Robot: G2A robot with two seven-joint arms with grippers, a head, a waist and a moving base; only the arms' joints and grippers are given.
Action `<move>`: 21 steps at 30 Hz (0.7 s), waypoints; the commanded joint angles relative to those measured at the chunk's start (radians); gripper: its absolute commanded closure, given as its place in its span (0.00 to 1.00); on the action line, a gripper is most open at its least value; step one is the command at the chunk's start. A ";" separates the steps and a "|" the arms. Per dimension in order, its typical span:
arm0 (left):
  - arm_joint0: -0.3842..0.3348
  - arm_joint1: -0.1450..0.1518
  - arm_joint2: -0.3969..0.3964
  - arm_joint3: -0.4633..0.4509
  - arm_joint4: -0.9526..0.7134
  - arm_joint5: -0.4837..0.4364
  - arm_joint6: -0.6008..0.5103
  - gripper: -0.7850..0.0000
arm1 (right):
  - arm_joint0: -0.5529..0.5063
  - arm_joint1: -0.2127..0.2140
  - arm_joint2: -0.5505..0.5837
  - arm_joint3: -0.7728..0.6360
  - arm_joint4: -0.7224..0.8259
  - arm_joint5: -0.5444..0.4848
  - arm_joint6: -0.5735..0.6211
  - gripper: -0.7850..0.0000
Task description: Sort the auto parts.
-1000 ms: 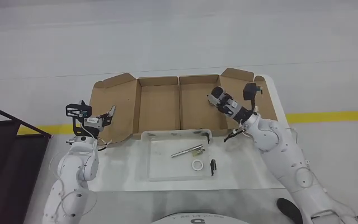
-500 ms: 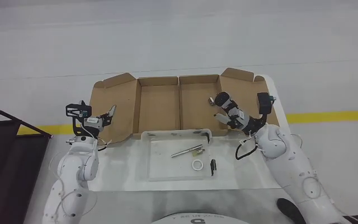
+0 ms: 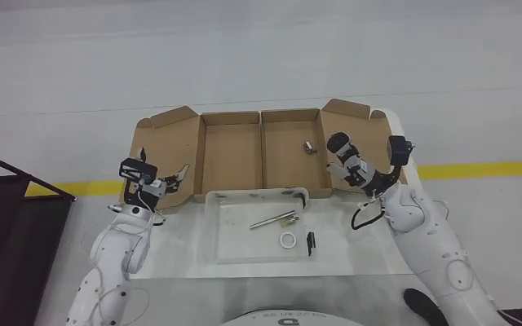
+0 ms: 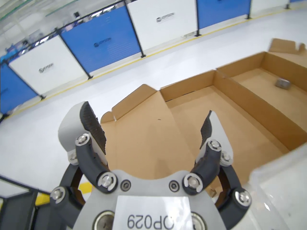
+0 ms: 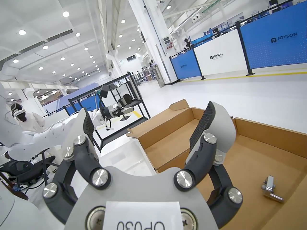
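Observation:
An open cardboard box (image 3: 245,121) with two compartments stands at the table's far side. In its right compartment lies a small metal part (image 3: 310,147) (image 5: 271,189) (image 4: 282,83). My right gripper (image 3: 333,158) (image 5: 147,116) hangs open over that compartment's right edge, a little to the right of the part and holding nothing. My left gripper (image 3: 171,179) (image 4: 148,118) is open and empty above the box's left flap (image 4: 144,140). A clear tray (image 3: 222,244) in front of the box holds a thin metal rod (image 3: 273,219), a white ring (image 3: 288,240) and a small black part (image 3: 311,240).
The box's left compartment (image 3: 232,155) has a bare floor. Flaps (image 3: 351,110) stick out at both ends of the box. A yellow floor line (image 3: 473,169) runs behind the table. The left arm's gripper (image 5: 120,111) shows far off in the right wrist view.
The right gripper has drawn back to the right, leaving the small metal part lying in the right compartment. The left arm has shifted right, toward the box flap.

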 commanded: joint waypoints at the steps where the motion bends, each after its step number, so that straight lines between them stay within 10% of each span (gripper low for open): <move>1: 0.028 0.001 0.011 -0.001 0.062 -0.006 0.054 0.00 | -0.007 0.003 0.015 0.003 0.006 0.001 -0.009 0.00; 15: 0.060 0.000 0.074 -0.047 0.295 0.110 0.094 0.00 | -0.009 0.003 0.018 0.004 0.007 0.001 -0.010 0.00; 21: 0.078 0.015 0.088 -0.131 0.174 -0.275 0.060 0.00 | -0.009 0.003 0.018 0.004 0.007 0.001 -0.010 0.00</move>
